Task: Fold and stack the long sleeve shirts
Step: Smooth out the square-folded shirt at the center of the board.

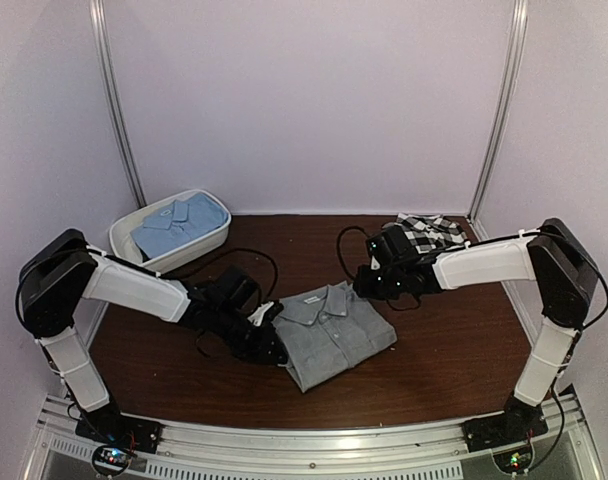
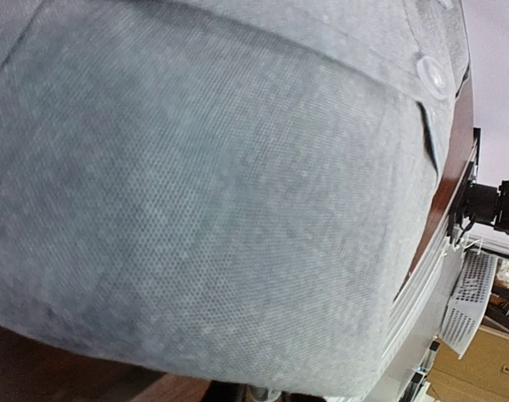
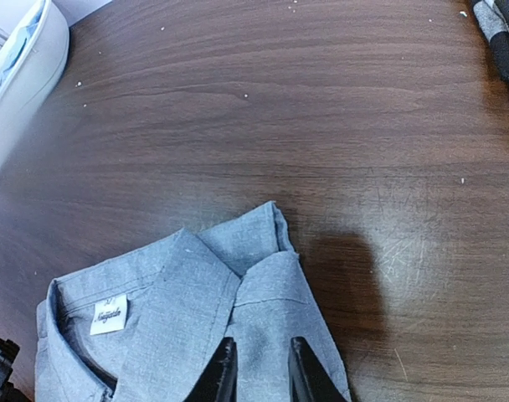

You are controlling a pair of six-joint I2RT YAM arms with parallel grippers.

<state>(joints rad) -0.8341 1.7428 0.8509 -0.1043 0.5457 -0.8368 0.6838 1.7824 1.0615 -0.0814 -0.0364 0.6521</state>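
Plain grey folded cloth shirt (image 1: 334,335) just under right gripper (image 3: 261,352), jaws narrowly parted; left gripper (image 1: 269,348) at its edge, state unclear. Pulling away may snag and unfold it.

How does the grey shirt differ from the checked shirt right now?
The grey shirt is plain; the checked shirt is black-and-white. The grey shirt is folded into a flat rectangle, collar showing; the checked shirt is folded too. The grey shirt lies in the middle of the table; the checked shirt sits at its far right corner. Both lie on the bare wood, outside the white tub.
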